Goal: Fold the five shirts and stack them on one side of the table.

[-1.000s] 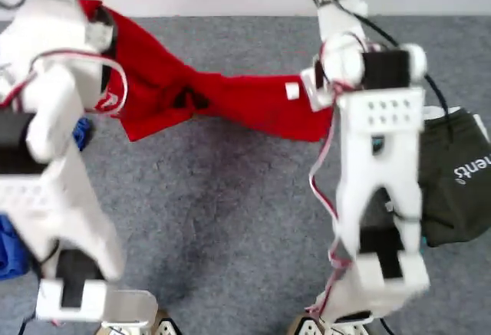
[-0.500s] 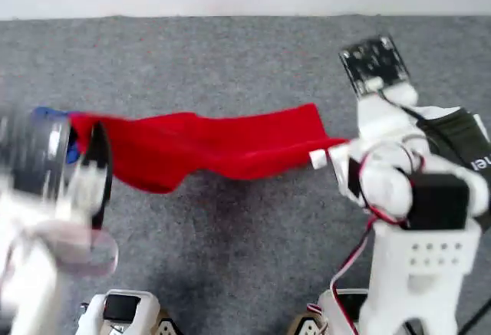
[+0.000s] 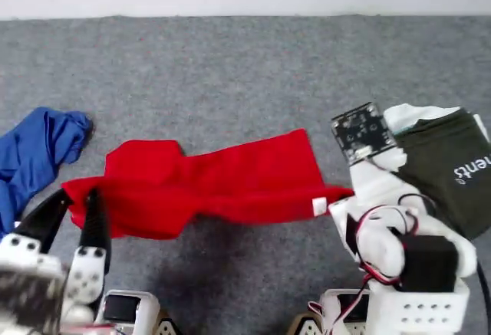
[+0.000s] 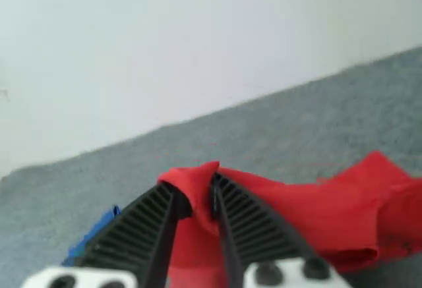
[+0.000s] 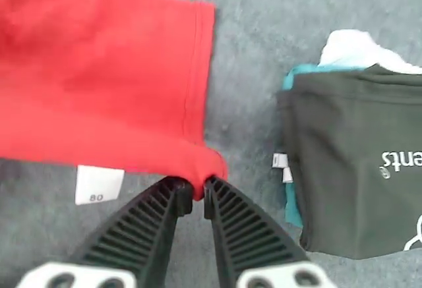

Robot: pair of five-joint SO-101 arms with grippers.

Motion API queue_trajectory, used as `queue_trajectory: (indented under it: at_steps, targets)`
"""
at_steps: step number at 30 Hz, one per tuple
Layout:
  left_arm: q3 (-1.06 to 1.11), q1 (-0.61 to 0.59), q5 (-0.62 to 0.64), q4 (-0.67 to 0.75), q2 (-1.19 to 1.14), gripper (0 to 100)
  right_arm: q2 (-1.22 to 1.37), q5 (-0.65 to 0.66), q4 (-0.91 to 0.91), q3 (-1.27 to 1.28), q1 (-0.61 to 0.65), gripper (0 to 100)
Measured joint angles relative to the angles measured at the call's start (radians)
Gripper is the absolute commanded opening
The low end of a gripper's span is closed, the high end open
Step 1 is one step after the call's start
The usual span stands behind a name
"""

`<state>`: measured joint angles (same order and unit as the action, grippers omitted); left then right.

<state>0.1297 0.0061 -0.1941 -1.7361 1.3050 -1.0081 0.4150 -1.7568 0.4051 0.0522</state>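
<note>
High view: my red shirt (image 3: 222, 182) lies long from side to side, my left hand (image 4: 194, 192) pinching one end, my right hand (image 5: 191, 189) the other

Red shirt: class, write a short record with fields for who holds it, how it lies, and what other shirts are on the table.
Left gripper: shut on one end of the red shirt
Right gripper: shut on the opposite end
Red shirt: stretched between the two grippers over the table
Blue shirt: crumpled, near the left gripper's end
Dark shirt: folded, near the right gripper's end
</note>
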Motion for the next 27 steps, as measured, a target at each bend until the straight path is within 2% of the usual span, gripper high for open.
queue_trajectory:
  at_steps: [4,11,15,22,27]
  targets:
    - [0.178,0.0,-0.021,0.003,0.0,5,0.002,0.049,0.002,0.089,0.0,0.9]
    - [0.485,0.0,-0.115,0.133,0.0,5,0.135,0.08,0.121,0.218,-0.003,0.9]
    - [0.614,-0.02,-0.144,0.239,-0.002,5,0.249,0.086,0.269,0.253,-0.005,0.9]
    - [0.795,-0.193,-0.215,0.453,-0.011,5,0.505,0.086,0.563,0.255,0.052,0.9]
    - [0.91,-0.212,-0.227,0.594,-0.012,5,0.743,0.064,0.698,0.192,0.098,0.9]
